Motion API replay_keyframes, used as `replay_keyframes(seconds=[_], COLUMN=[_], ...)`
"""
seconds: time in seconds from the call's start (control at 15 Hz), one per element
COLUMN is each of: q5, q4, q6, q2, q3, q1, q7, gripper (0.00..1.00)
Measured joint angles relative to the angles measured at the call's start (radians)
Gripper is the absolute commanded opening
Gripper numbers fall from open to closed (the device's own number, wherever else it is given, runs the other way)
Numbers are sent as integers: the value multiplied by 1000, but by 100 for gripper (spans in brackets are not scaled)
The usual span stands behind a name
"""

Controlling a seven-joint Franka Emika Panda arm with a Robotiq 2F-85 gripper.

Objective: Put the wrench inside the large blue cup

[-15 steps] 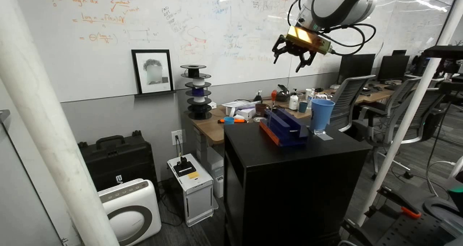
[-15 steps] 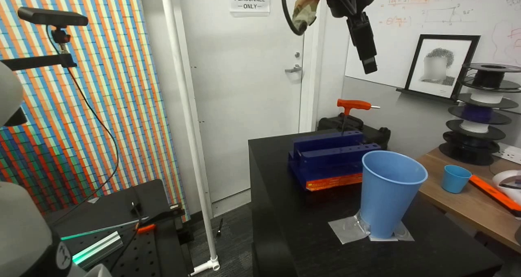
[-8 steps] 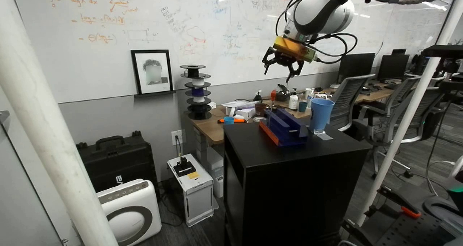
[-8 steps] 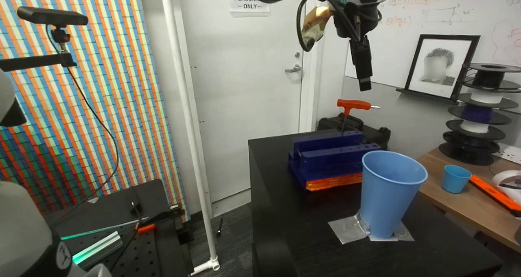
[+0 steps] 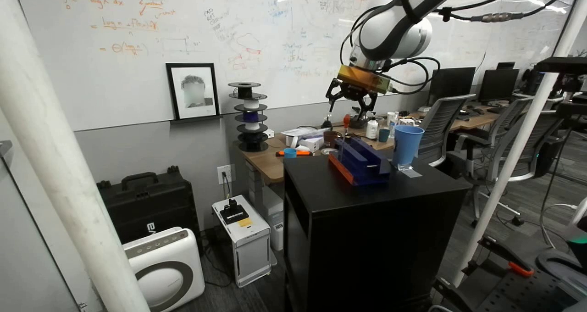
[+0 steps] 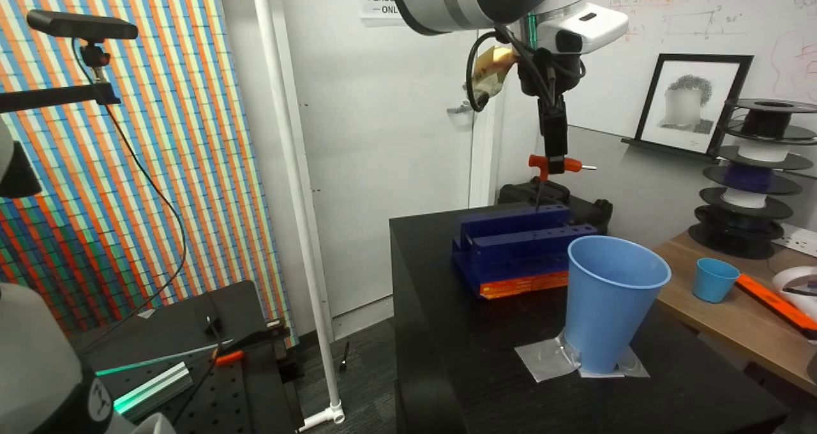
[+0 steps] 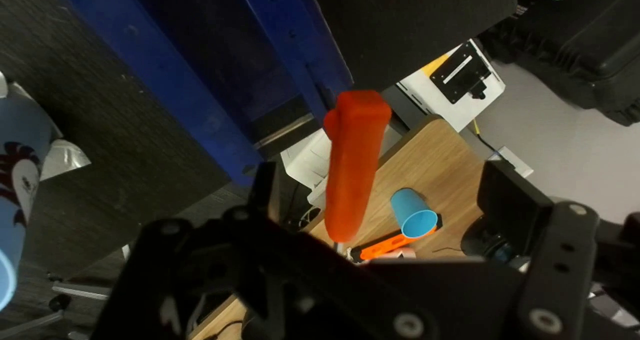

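Note:
The wrench has a red T-shaped handle and a thin dark shaft. It stands upright in the dark-blue boxy holder (image 6: 523, 249), handle on top, in both exterior views (image 5: 346, 120) (image 6: 537, 161). The large light-blue cup (image 6: 613, 319) stands upright beside the holder, taped down; it also shows in an exterior view (image 5: 407, 144) and partly at the left edge of the wrist view (image 7: 20, 115). My gripper (image 5: 347, 113) is open and empty, fingertips near handle height; it overlaps the handle in an exterior view (image 6: 556, 164). In the wrist view the handle (image 7: 352, 170) appears between the open fingers (image 7: 385, 190), nearer the left one. Contact is not visible.
Holder and cup stand on a black cabinet (image 5: 321, 192). A wooden desk behind holds a small blue cup (image 6: 715, 282), an orange level (image 6: 775, 303), a stack of spools (image 6: 747, 179) and several bottles. White poles (image 5: 509, 165) stand at the sides.
My gripper has come down steadily from high above to the height of the wrench handle, shifting left in an exterior view. It stays open. Wrench, holder and cup have not moved.

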Motion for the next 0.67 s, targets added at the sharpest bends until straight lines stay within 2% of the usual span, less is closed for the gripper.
replay_keyframes(seconds=[0.07,0.13,0.67], q5=[0,0,-3], q4=[1,2,5], q6=[-7,-14,-34], q2=[9,18,38], q3=[-5,-11,-39], q1=[5,10,30], q7=[0,0,-1], gripper=[84,74,11])
